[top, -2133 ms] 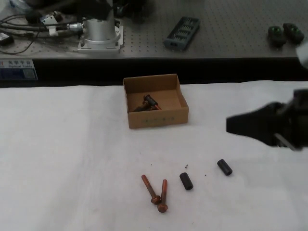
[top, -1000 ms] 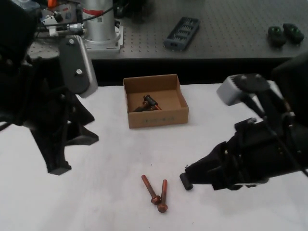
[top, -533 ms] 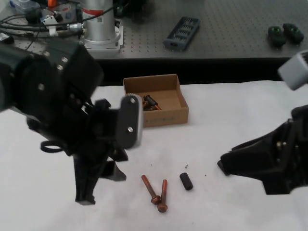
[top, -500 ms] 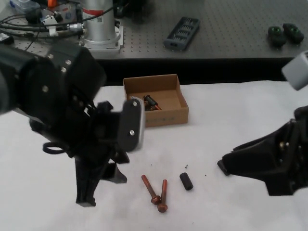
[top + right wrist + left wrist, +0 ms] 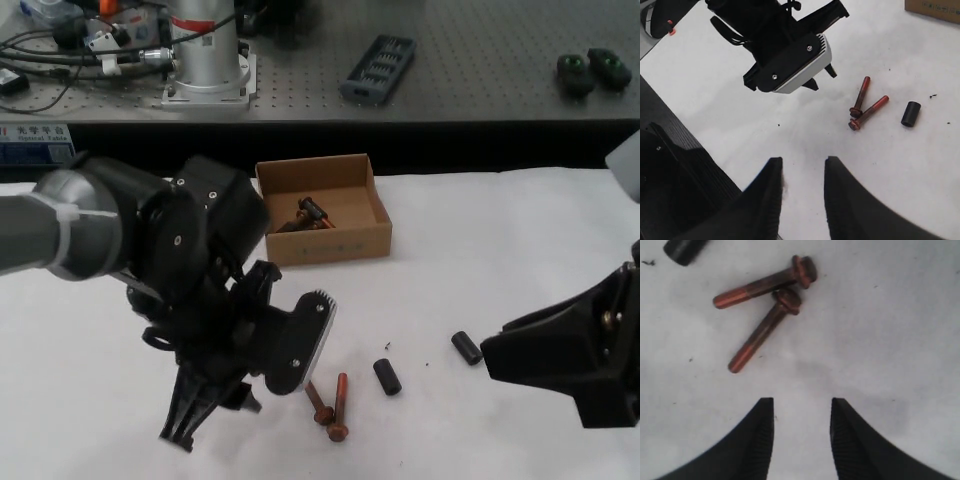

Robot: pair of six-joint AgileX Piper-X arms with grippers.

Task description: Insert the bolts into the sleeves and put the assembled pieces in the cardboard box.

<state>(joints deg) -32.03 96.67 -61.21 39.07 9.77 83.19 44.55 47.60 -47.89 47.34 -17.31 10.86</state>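
Observation:
Two copper bolts [image 5: 765, 282] [image 5: 762, 330] lie crossed at their heads on the white cloth, just beyond my left gripper [image 5: 801, 435], which is open and holds nothing. In the high view the bolts [image 5: 340, 400] lie beside the left arm's wrist, which covers part of one. Two black sleeves [image 5: 387, 376] [image 5: 466, 347] lie to their right. My right gripper [image 5: 802, 185] is open and holds nothing, hanging well above the cloth at the right; the second sleeve lies just off the right arm's tip. The cardboard box [image 5: 325, 245] behind holds assembled pieces [image 5: 305, 213].
The left arm [image 5: 780, 45] looms large between the box and the cloth's front edge. Behind the cloth runs a dark perforated bench [image 5: 480, 60] with a metal post base [image 5: 205, 65], cables and a black rack [image 5: 378, 65].
The left arm has swung down and right, so its wrist sits beside the bolts. The right arm has drawn back to the right, uncovering the second sleeve.

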